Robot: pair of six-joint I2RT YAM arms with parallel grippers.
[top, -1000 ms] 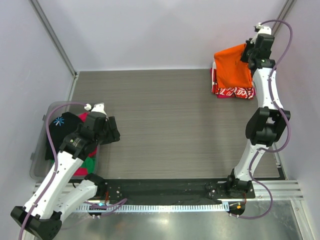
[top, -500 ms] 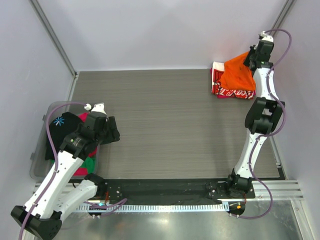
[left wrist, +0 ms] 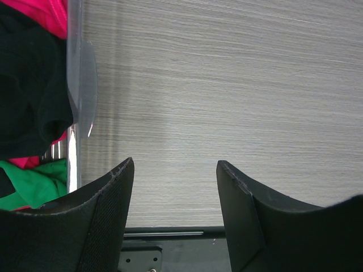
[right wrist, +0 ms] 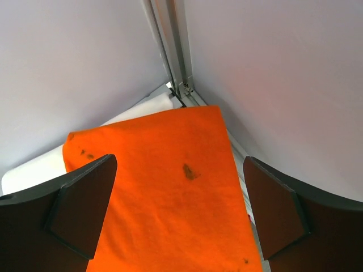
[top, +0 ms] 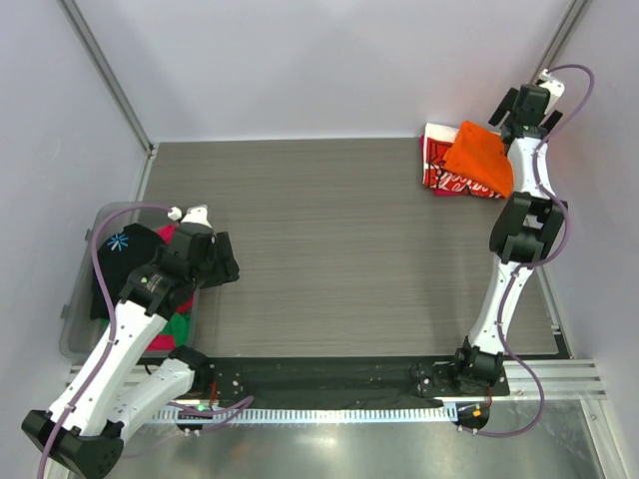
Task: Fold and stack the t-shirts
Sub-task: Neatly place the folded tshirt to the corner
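**Counter** [top: 329, 230]: grey wood-grain top, walled in by pale panels on three sides.

**Orange t-shirt** [top: 479, 157]: plain bright orange and folded to a compact rectangle. It lies in the far right corner of the counter, on top of the item below. In the right wrist view [right wrist: 164, 187] its cloth is flat and carries a few small dark marks.

**Red-and-white t-shirt** [top: 439, 178]: folded, with white script along its near edge. It lies flat on the counter under the orange one and shows at the left and near sides.

**Right fingers** [top: 527, 112]: spread wide and holding nothing. They are raised above the orange t-shirt, at the corner where a metal post [right wrist: 170, 51] runs up between the walls. From the wrist [right wrist: 181, 207] the two dark tips frame the orange cloth.

**Bin** [top: 72, 317]: clear plastic, at the left edge of the counter; its rim shows in the left wrist view [left wrist: 79, 85].

**Contents of the bin, all loose and unfolded:**
- **Black t-shirt** [top: 125, 254], with a pale blue star-like print, lying uppermost.
- **Pink t-shirt** [left wrist: 39, 14], partly under the black one.
- **Green t-shirt** [left wrist: 28, 184], at the near end.

**Left fingers** [top: 228, 265]: partly open and holding nothing. They hang over bare counter just beside the bin [left wrist: 174, 195].
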